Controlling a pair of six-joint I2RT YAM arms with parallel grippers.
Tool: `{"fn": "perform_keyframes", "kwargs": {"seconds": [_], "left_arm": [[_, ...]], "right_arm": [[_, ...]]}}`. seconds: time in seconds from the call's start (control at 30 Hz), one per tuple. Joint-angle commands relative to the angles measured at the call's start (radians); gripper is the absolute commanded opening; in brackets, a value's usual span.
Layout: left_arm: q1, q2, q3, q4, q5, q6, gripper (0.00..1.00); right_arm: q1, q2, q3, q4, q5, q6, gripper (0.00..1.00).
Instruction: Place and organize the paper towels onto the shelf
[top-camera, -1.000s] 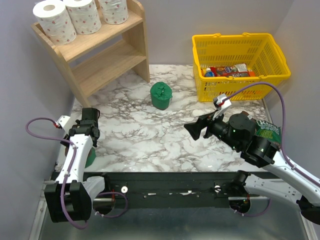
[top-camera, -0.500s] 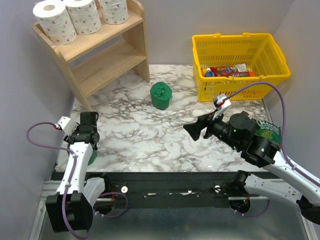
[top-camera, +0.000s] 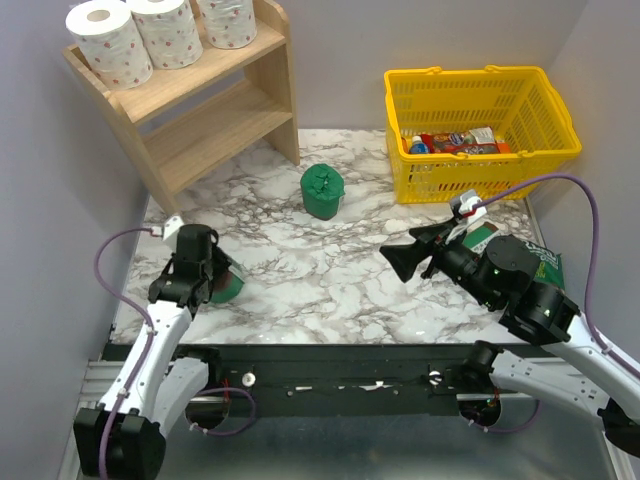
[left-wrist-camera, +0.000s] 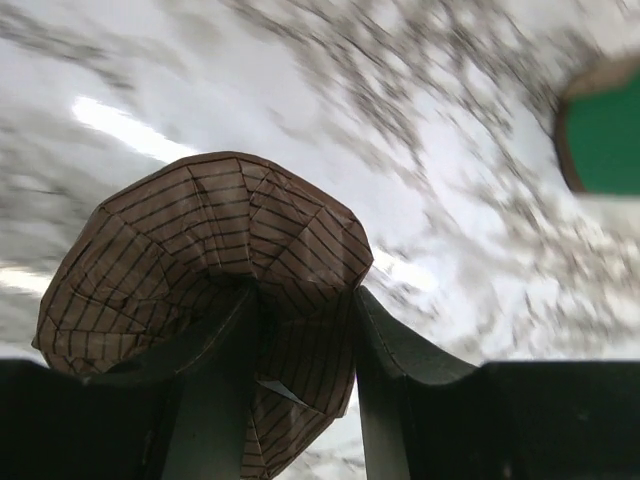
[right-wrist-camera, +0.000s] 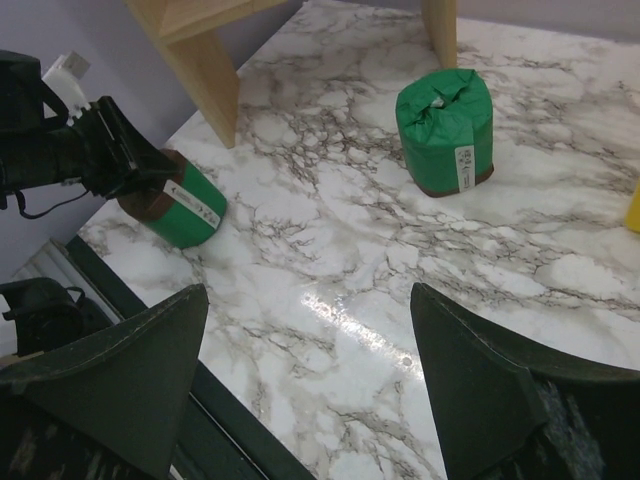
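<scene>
My left gripper (top-camera: 207, 272) is shut on the brown crimped end (left-wrist-camera: 215, 255) of a dark green paper towel roll (top-camera: 227, 286), which lies tilted low at the near left of the table; the right wrist view shows the same roll (right-wrist-camera: 182, 207). A second green roll (top-camera: 322, 192) stands upright mid-table and also shows as the green roll (right-wrist-camera: 445, 130) and the green roll (left-wrist-camera: 603, 135). Three white spotted rolls (top-camera: 165, 30) sit on the top tier of the wooden shelf (top-camera: 215, 105). My right gripper (top-camera: 398, 256) hovers open and empty over the near right of the table, and its own view shows the right gripper (right-wrist-camera: 310, 290) open above the marble.
A yellow mesh basket (top-camera: 545, 95) with snack packets stands at the back right. A flat green packet (top-camera: 545, 264) lies under my right arm. The shelf's lower tier (top-camera: 205, 130) holds nothing. A black rail (top-camera: 330, 365) runs along the near table edge.
My left gripper closed on the green roll near the front-left edge and moved forward and right with it. The right arm shifted slightly right, still open.
</scene>
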Motion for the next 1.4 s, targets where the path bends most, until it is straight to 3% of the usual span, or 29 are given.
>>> {"fn": "perform_keyframes", "kwargs": {"seconds": [0.0,0.13,0.23,0.47,0.63,0.83,0.97,1.13,1.37], "left_arm": [[-0.295,0.112,0.055,0.102,0.065,-0.073,0.40],[-0.495,0.274,0.167,0.132,0.016,-0.071,0.48],[-0.573,0.357,0.277,0.104,-0.005,-0.041,0.59],[-0.590,0.331,0.409,0.069,-0.016,-0.002,0.99],[-0.512,0.267,0.489,-0.094,-0.169,0.046,0.99],[-0.226,0.052,0.350,-0.168,-0.019,0.043,0.99],[-0.181,-0.137,0.265,-0.204,-0.060,0.012,0.99],[-0.179,-0.319,0.192,-0.293,-0.302,-0.044,0.99],[-0.179,-0.494,0.118,-0.273,-0.300,-0.034,0.99]], "right_arm": [[-0.002,-0.006,-0.022,0.005,0.024,-0.010,0.91],[-0.002,-0.001,-0.042,0.005,0.010,-0.004,0.91],[0.000,-0.003,-0.052,-0.001,0.012,-0.005,0.90],[0.000,0.051,-0.043,-0.019,-0.062,-0.002,0.91],[0.011,0.212,0.027,-0.019,-0.132,0.056,0.88],[0.121,0.488,0.177,-0.019,-0.076,0.088,0.87],[0.193,0.658,0.292,-0.022,-0.034,0.093,0.86],[0.245,0.876,0.423,-0.042,-0.002,0.133,0.84],[0.279,1.063,0.546,-0.070,0.056,0.128,0.84]]}}
